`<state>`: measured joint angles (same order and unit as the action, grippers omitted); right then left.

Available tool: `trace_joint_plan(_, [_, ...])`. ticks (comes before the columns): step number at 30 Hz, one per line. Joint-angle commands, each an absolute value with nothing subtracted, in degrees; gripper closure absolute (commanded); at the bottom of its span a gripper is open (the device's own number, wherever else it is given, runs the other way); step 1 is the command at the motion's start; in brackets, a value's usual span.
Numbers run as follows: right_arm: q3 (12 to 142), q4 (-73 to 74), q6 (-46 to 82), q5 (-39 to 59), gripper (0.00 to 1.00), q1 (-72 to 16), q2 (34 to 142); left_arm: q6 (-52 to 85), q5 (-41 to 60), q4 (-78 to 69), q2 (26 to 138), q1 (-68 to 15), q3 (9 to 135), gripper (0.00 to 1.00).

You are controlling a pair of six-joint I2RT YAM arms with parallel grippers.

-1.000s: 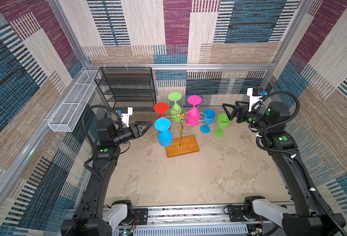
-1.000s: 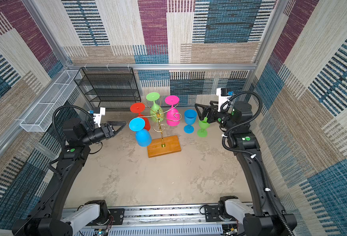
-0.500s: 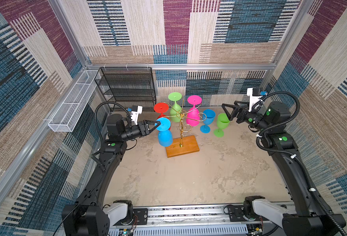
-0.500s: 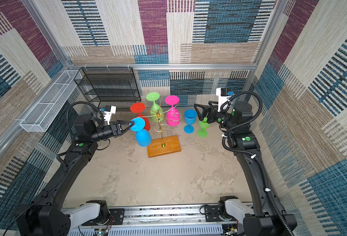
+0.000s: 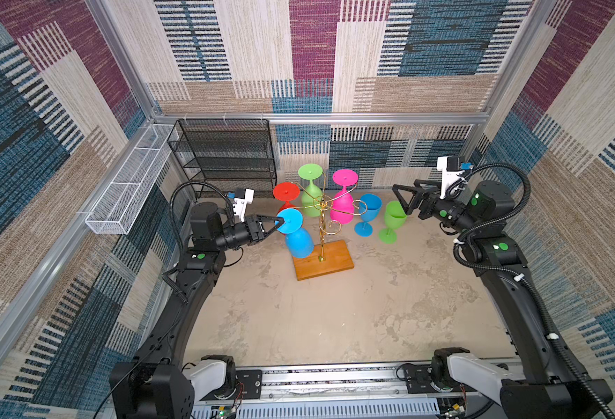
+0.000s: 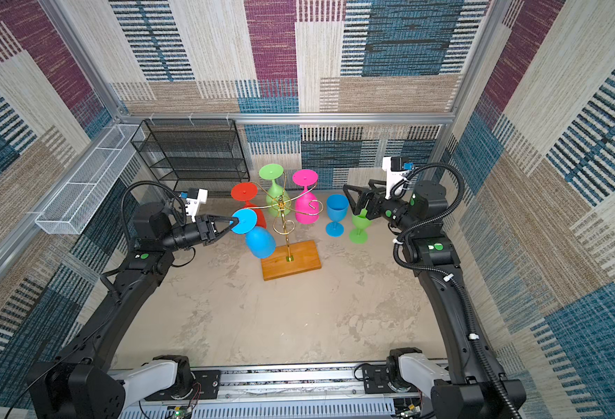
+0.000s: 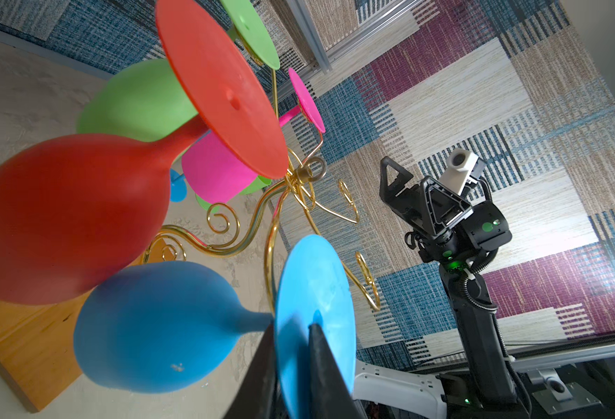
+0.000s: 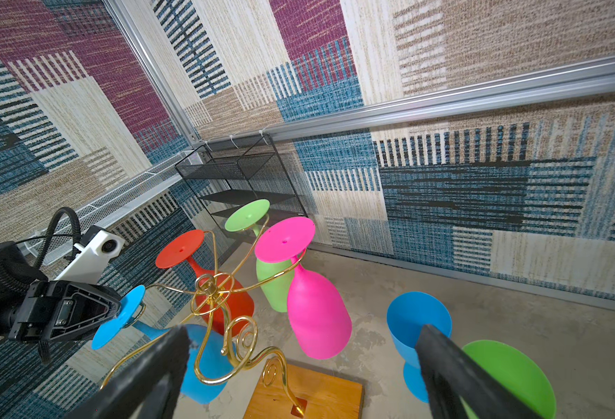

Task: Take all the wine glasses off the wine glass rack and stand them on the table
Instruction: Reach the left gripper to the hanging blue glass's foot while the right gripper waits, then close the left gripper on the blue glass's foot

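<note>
The wine glass rack (image 5: pixel 322 232), a gold post with scroll arms on a wooden base (image 6: pixel 298 257), stands mid-table. A blue wine glass (image 5: pixel 298 241) hangs upside down on its near-left arm. My left gripper (image 5: pixel 279 222) is closing on the rim of that glass's foot disc (image 7: pixel 320 283), one finger on each face. Red (image 5: pixel 286 191), green (image 5: pixel 310 196) and pink (image 5: pixel 343 206) glasses also hang from the rack. My right gripper (image 5: pixel 399 200) is open, raised to the right of the rack, with nothing between its fingers (image 8: pixel 440 355).
An upright blue glass (image 5: pixel 369 212) and an upright green glass (image 5: pixel 395 217) stand on the table right of the rack, just below my right gripper. A black mesh shelf unit (image 5: pixel 226 156) stands at the back left. A white wire basket (image 5: pixel 128 196) hangs on the left wall.
My left gripper has moved right to the blue glass's foot and is closing on it. The right arm has not moved.
</note>
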<state>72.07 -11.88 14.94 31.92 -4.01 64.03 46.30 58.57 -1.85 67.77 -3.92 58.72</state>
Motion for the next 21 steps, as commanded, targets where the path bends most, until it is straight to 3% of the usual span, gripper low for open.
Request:
trace_joint_plan(1, [71.8, -10.0, 15.6, 32.7, 0.01, -4.0, 63.6, 47.0, 59.2, -3.4, 67.2, -3.9, 59.7, 0.83])
trace_joint_plan(12, [71.4, -10.2, 15.7, 32.5, 0.01, -4.0, 63.1, 43.4, 58.0, 3.6, 66.1, -3.6, 61.4, 0.84])
trace_joint_plan(21, [71.1, -10.5, 15.8, 32.7, 0.01, -4.0, 62.5, 44.9, 58.3, 3.1, 65.4, -3.0, 61.8, 0.98])
